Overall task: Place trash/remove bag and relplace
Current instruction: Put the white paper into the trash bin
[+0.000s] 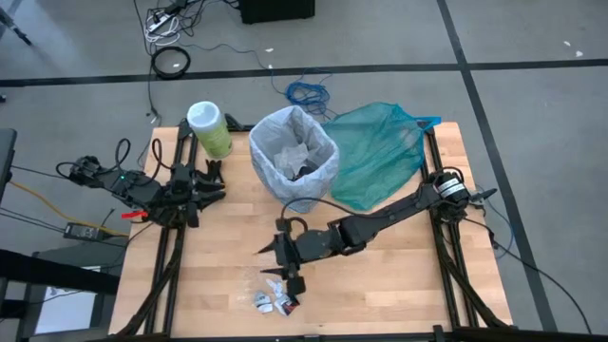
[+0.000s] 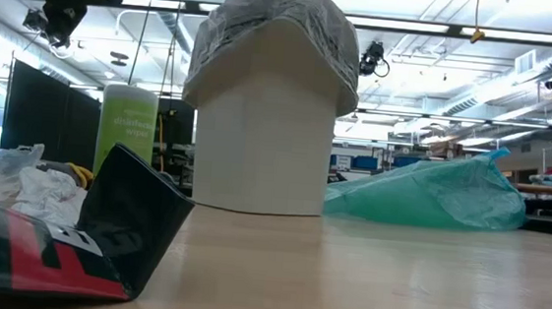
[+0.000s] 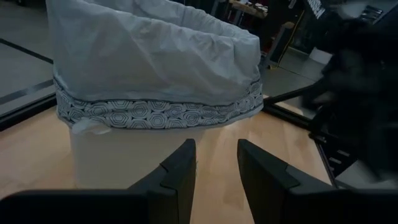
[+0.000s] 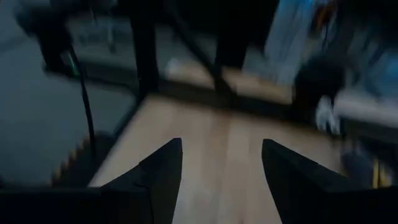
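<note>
Dark fingers of the right gripper (image 1: 288, 269) stand apart with bare wood between them and nothing held, high over the table's (image 1: 399, 285) middle, well above the trash (image 1: 274, 300) heaped near the front edge; the left gripper (image 1: 211, 180) waits by the left rail, also parted and empty, facing the bin (image 1: 294, 157); those scraps, white tissue, clear film and a dark red-printed wrapper (image 2: 62, 241), look feather-light and crushable, so a pinch on a wad's bulk should do, though glossy wrapper may slip and flat film is hard to catch off wood; the bag (image 1: 318, 142) lines the bin, cuff folded over the rim, thin and tearable, best taken at that cuff; a teal-green bag (image 1: 380, 152) lies against the bin's right side and a green canister (image 1: 209, 128) stands at its left, crowding either approach.
</note>
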### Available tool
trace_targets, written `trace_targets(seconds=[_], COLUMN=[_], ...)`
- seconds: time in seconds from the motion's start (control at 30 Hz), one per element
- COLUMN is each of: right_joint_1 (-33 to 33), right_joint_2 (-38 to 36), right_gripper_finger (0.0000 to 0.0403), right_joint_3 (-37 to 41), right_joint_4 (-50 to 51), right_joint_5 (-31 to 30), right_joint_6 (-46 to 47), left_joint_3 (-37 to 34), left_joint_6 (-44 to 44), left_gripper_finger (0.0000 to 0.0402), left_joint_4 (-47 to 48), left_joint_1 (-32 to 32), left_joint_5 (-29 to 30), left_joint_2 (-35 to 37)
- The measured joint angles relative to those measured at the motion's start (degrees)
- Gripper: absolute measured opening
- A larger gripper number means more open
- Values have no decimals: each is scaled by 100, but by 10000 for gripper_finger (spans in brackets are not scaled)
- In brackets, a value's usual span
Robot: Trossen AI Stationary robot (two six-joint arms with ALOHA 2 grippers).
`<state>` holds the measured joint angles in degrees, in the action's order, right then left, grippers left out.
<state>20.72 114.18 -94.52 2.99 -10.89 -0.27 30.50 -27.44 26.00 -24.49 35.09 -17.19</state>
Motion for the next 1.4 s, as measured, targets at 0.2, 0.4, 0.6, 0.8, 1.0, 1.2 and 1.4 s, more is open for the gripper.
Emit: trace_targets(seconds=[0.2,0.4,0.6,0.8,1.0,1.2,1.4], right_joint_1=[-70,120,185,280,319,294,198], right_joint_2=[780,1329,1507,1784,1909,1872,1824], right_gripper_finger=[204,203,203,203,195,113,10], right_joint_3=[69,-221,-219,-202,-206,-223,-250], right_joint_4=[342,460,322,344,731,1191,1264], right_joint_5=[534,777,585,625,453,298,515], right_joint_6=[1320,1886,1967,2263,2535,2710,3120], left_joint_3=[2,2,2,2,-107,-309,-385], left_joint_6=[7,12,15,16,18,-132,-194], left_gripper_finger=[126,126,126,126,126,126,126], left_joint_4=[78,292,540,622,587,473,330], left_joint_1=[0,0,0,0,2,2,0], left_joint_5=[19,21,22,22,37,37,24], left_joint_2=[-2,-4,-11,-11,-11,-13,-13])
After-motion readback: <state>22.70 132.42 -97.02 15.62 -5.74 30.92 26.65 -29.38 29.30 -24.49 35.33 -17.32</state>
